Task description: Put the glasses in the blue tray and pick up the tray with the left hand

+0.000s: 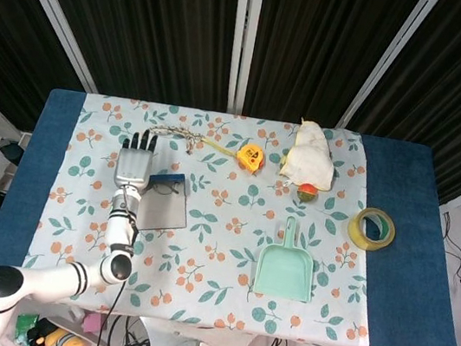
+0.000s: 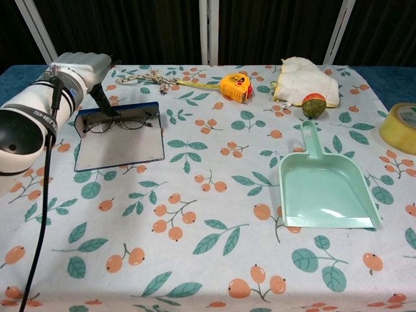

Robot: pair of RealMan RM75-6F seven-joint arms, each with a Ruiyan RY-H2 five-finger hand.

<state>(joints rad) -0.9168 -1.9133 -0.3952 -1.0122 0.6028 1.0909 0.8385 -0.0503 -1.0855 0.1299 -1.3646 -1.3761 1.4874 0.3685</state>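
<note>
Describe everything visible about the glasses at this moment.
The glasses are dark, thin-rimmed, with clear lenses. They lie folded inside the blue tray, at its far end, lenses facing the chest camera. The left hand is beside the tray's left side in the head view; a dark finger reaches down just behind the frame, but whether it touches cannot be told.

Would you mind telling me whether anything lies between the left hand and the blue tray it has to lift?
Nothing visible does. The glasses already lie inside the blue tray, at its far end, and the left hand is just to the left of that end. The measuring tape and dustpan lie well aside.
</note>
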